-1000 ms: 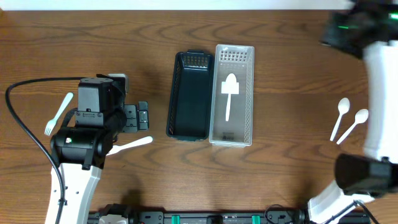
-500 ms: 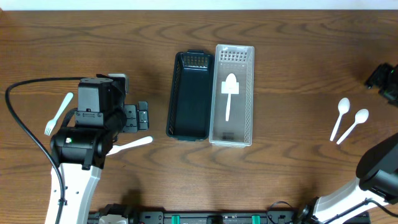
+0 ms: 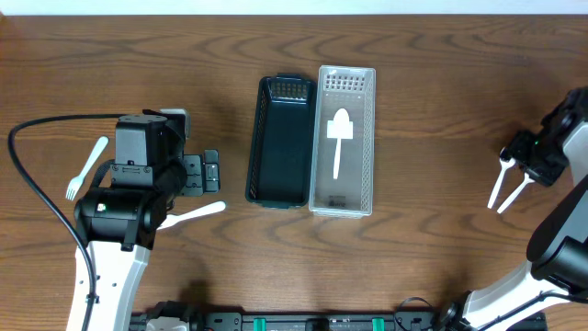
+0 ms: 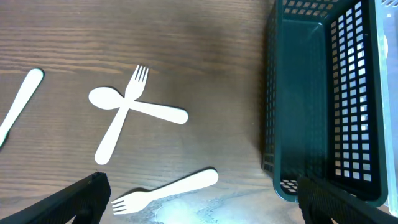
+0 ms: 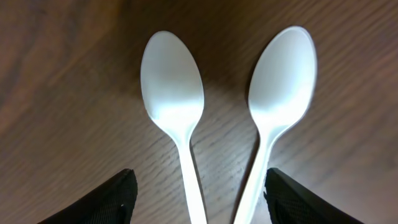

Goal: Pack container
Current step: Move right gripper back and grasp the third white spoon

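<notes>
Spoons (image 5: 172,84) under a released right end effector (image 5: 198,196)
Two white plastic spoons lie side by side on the bench (image 3: 441,74), well to the right of the clear basket (image 3: 366,138); fingers spread, gripping nothing. A third spoon (image 3: 339,129) lies inside the clear basket. Well left of that basket, the left end effector (image 4: 205,208) hangs released above scattered forks (image 4: 165,190).

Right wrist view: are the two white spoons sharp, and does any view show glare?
Right wrist view: the two white plastic spoons look slightly soft, and the dark fingers at the bottom edge are blurred. Left wrist view: a pale glare patch lies on the brown wooden table beside the lower white plastic fork.
</notes>
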